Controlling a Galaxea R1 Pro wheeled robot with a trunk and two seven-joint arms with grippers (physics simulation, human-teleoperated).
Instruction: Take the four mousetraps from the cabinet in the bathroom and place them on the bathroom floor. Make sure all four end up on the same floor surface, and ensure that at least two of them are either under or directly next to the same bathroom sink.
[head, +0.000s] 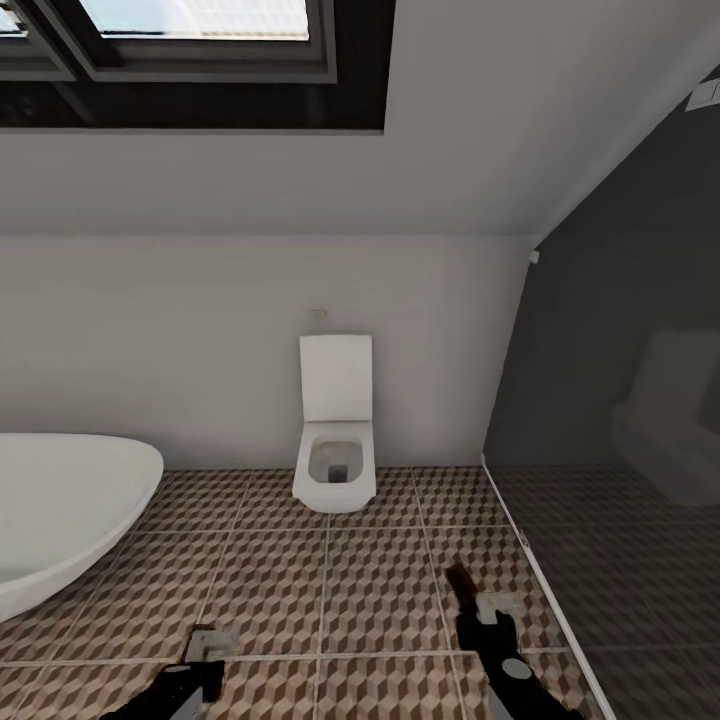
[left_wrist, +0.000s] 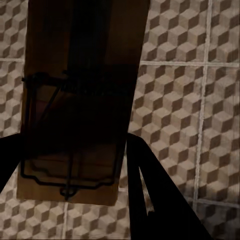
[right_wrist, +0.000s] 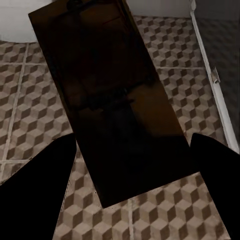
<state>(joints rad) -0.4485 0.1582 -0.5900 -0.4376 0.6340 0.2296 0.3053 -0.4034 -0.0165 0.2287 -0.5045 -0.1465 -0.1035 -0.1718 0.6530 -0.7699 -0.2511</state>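
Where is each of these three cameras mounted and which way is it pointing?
Head view: on the robot's head, facing forward and down at the toilet, with both arms low in frame.
Left wrist view: near the left gripper, looking down past dark fingers at a mousetrap.
Right wrist view: near the right gripper, looking down at another mousetrap.
Shared: all three show the cube-patterned floor.

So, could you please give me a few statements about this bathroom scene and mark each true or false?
1. Each gripper holds a mousetrap: left gripper, left trap; right gripper, right trap. True.
2. The toilet lid is shut. False: it stands open.
3. A bathtub stands left of the toilet. True.
4. The floor is plain white tile. False: it has a brown cube pattern.
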